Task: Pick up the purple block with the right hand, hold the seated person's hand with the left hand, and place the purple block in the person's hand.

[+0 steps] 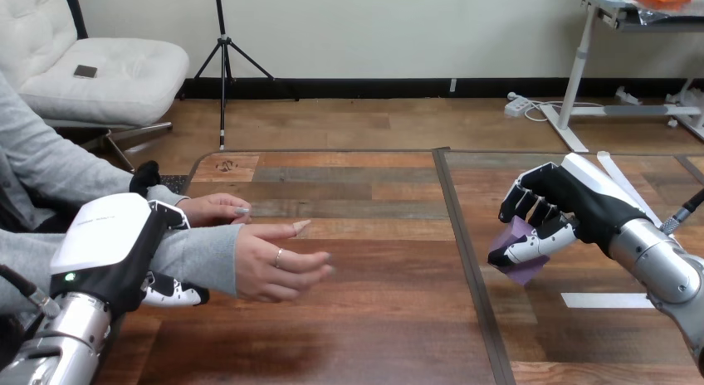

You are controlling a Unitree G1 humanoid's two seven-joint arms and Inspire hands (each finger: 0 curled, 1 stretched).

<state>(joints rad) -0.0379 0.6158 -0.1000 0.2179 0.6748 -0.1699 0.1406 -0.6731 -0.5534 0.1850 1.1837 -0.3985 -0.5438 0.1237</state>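
Observation:
The purple block (523, 246) sits inside my right hand (554, 209) at the table's right side, with fingers and thumb curled round it, just above the wood. At the left, my left hand (116, 248) wraps the person's forearm (193, 256) in a grey sleeve: its thumb shows under the sleeve and its back lies over it. The person's hand (278, 260) reaches past it toward the table's middle, fingers loosely extended, nothing in it. A second hand of the person (217, 209) rests on the table just behind.
A dark seam (463, 260) runs front to back across the wooden table between the two hands. White tape strips (606, 299) lie on the table near my right arm.

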